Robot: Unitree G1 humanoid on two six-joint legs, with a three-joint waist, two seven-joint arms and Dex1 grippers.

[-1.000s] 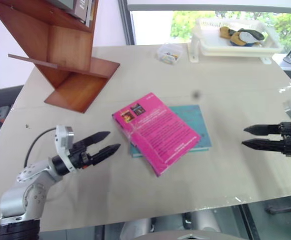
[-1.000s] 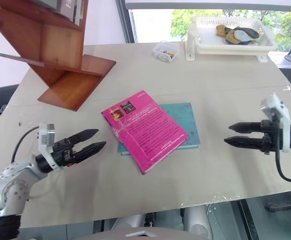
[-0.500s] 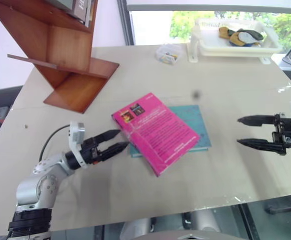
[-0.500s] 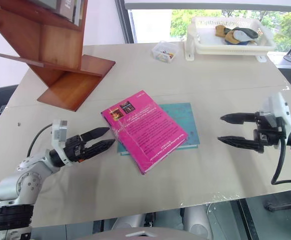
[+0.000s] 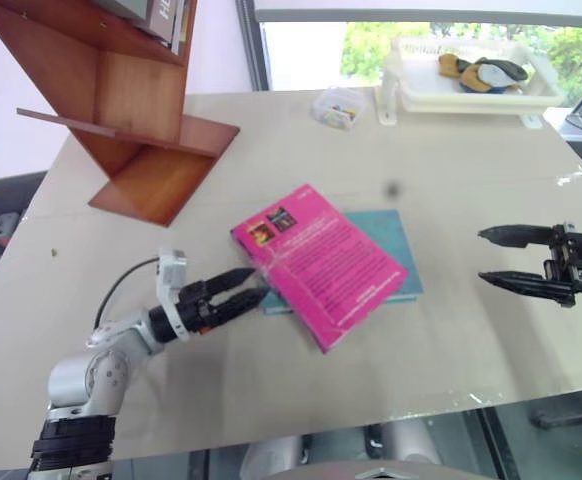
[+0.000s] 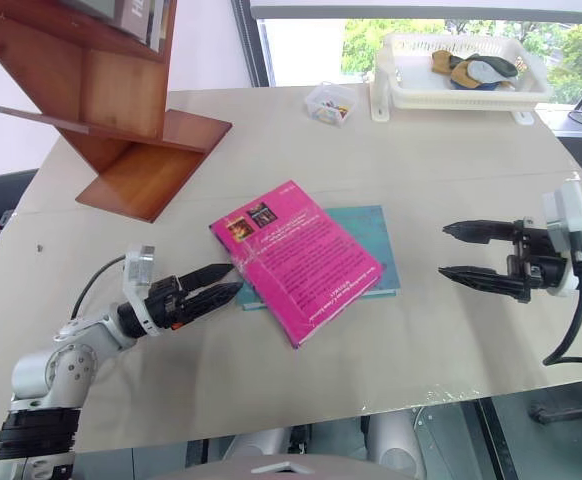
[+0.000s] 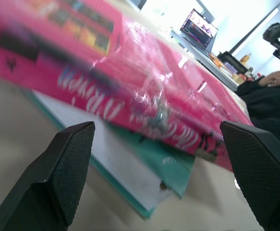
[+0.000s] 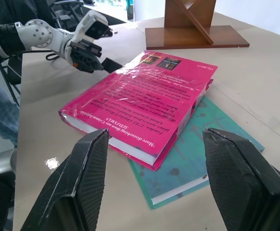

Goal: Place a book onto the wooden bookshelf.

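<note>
Pink book (image 5: 320,263) (flat) touching left gripper (image 5: 249,286) jaws

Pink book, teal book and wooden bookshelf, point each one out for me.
pink book (image 5: 321,262), left eye view, middle of its cover
teal book (image 5: 399,252), left eye view, uncovered right part of its cover
wooden bookshelf (image 5: 139,95), left eye view, upright centre board

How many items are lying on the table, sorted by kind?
Books: 2, pink book on teal book
Bookshelf: 1
White tray: 1
Small clear box: 1
Total: 5
</note>
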